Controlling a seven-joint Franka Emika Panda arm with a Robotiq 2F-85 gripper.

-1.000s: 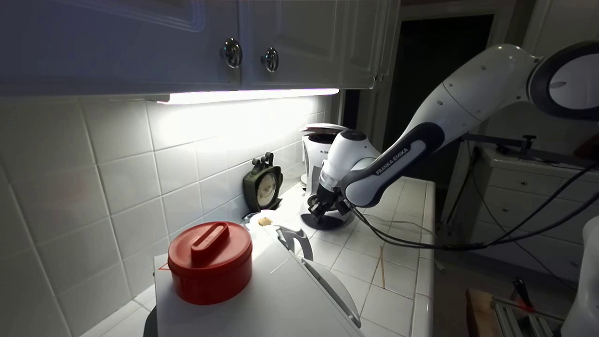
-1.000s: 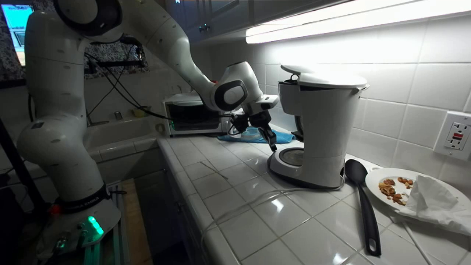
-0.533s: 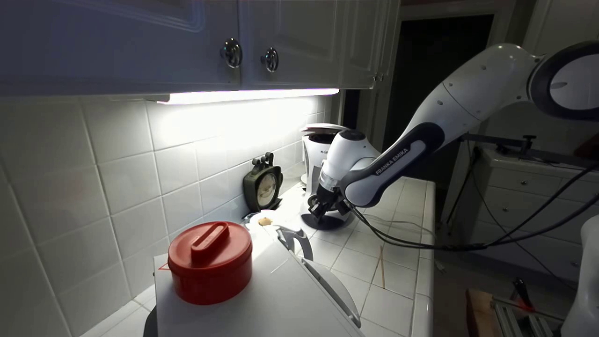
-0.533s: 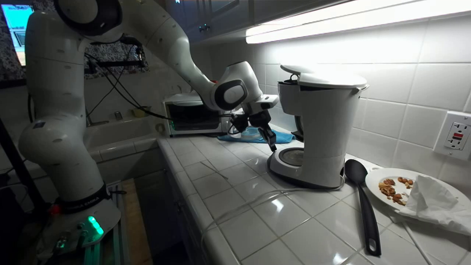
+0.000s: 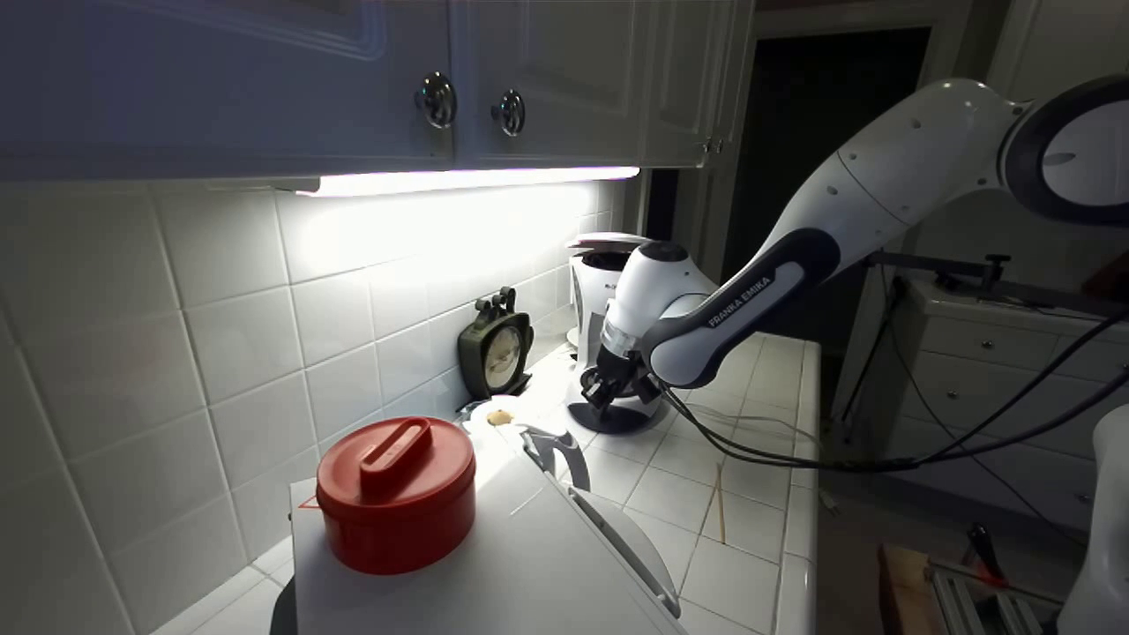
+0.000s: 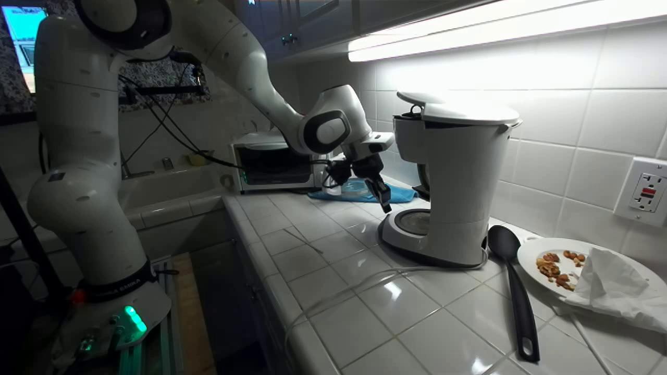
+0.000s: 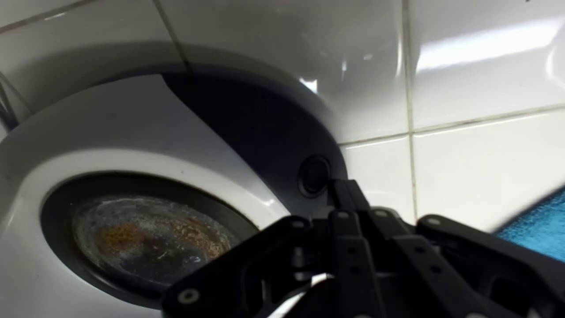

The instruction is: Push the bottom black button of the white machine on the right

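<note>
Near the wall-side edge of the tabletop (image 6: 365, 317), well back from the front edge: white drip coffee maker (image 6: 461, 182), upright, lid (image 6: 471, 112) tilted partly up.

Claw (image 7: 348, 192): fully closed, fingers side by side with no visible gap, nothing held. Wrist view puts the fingertips (image 7: 340, 194) just beside the round black button (image 7: 314, 176), at the right of its rim, the button being set in the dark front section (image 7: 247, 119) of the coffee maker's base. Fingertip and rim meet along that line of sight; contact cannot be confirmed. In an exterior view the claw slants downward, tips at the front of the base, near the warming plate (image 7: 154, 243), which shows brown stains. Blue cloth (image 6: 401, 194) lies beyond, toward the wall-side edge.

Change from the frame half a second earlier: claw and wrist very slightly higher, with a small shift of the Franka arm (image 6: 245, 62), noted in both exterior views. Coffee maker unmoved. Black cooking spoon (image 6: 521, 302) and white plate (image 6: 529, 255), both along the wall-side edge, also unchanged.
</note>
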